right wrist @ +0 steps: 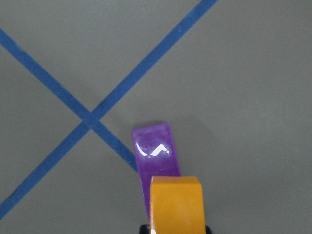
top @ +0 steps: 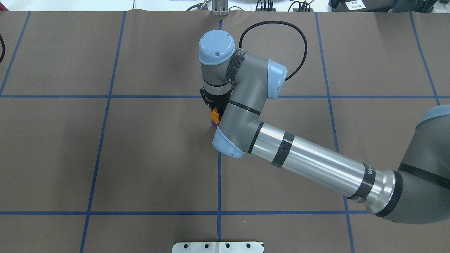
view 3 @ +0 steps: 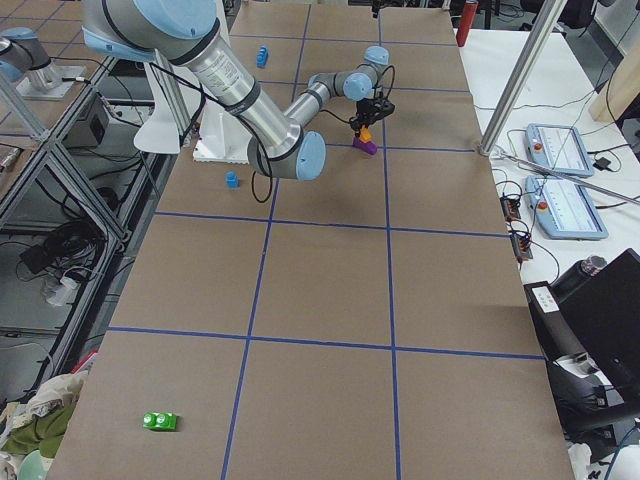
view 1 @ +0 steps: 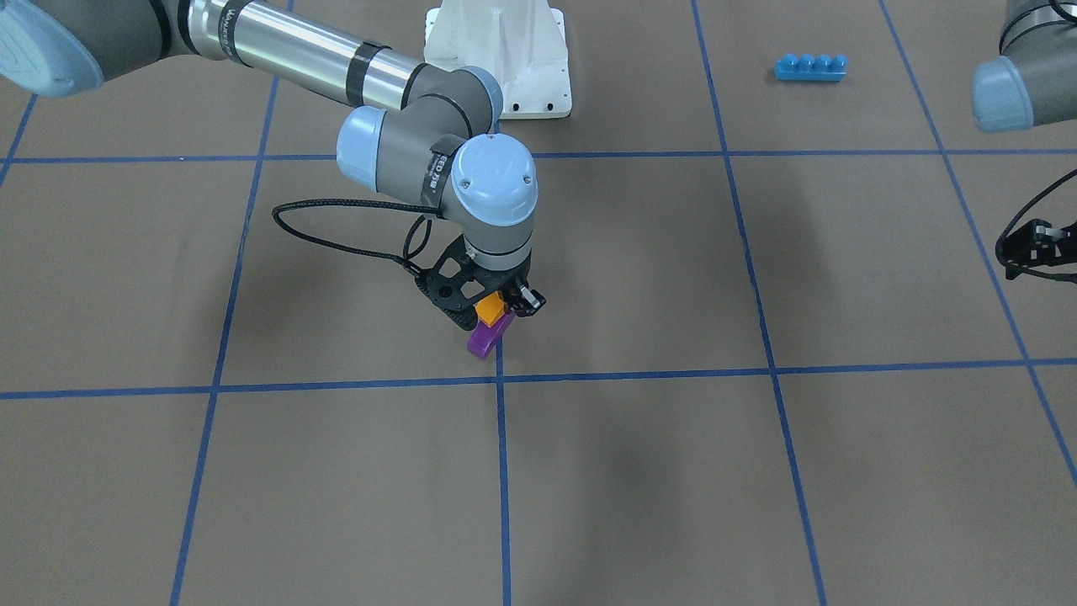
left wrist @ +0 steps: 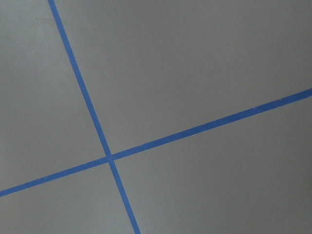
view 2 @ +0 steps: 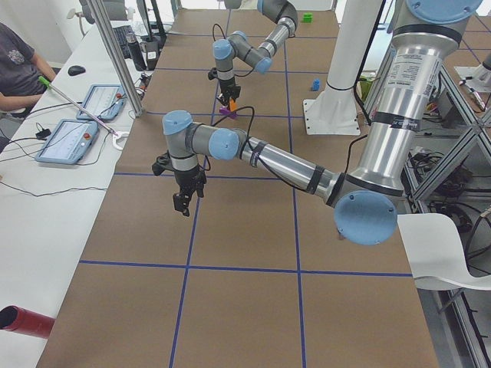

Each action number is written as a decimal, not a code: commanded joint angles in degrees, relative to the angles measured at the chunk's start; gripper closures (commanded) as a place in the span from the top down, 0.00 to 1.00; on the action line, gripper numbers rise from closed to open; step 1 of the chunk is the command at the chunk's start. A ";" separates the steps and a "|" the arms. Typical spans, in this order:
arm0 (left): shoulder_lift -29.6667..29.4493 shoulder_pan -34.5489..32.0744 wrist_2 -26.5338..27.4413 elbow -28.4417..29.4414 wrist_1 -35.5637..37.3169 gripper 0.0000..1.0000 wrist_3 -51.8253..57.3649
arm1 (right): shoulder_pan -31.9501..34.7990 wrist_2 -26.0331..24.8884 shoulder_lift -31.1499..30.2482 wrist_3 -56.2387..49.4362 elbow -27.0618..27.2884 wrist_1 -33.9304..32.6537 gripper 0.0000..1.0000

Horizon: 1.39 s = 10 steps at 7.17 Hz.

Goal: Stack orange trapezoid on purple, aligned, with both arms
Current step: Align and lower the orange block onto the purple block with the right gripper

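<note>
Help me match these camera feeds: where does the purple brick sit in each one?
Front-facing: purple brick just left of centre.
Overhead: a sliver at centre, mostly hidden.
Exterior left: top, left of centre.
Exterior right: upper middle.
Left wrist: not in it.
Right wrist: lower centre.
Shared landmark: orange trapezoid directly above it.

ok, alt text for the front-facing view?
The right arm reaches in from the view's left, its jaws shut on the orange trapezoid, on or just above the purple brick beside a blue tape crossing. A long blue brick lies at top right.
</note>
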 commanded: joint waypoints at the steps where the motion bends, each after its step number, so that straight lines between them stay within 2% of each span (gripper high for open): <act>1: 0.00 -0.08 0.00 -0.07 0.00 1.00 0.00 | -0.26 -0.09 -0.21 -0.02 -0.02 0.00 0.00; 3: 0.00 -0.08 0.00 -0.16 0.00 1.00 0.00 | -0.53 -0.26 -1.35 -0.02 -0.10 4.11 0.00; 6: 0.00 0.01 0.00 -0.25 0.00 1.00 0.09 | -0.62 -0.53 -1.36 -0.20 -0.02 4.31 0.00; 7: 0.00 0.01 0.00 -0.42 0.00 1.00 0.09 | -0.53 -0.44 -1.36 -0.28 0.07 4.48 0.39; 8: 0.00 0.01 0.09 -0.51 0.00 1.00 0.09 | -0.53 -0.61 -1.36 -0.20 0.42 4.66 0.99; 10: -0.26 0.01 0.00 -0.51 0.09 1.00 0.09 | 0.17 -0.53 -1.10 -0.37 0.95 4.57 1.00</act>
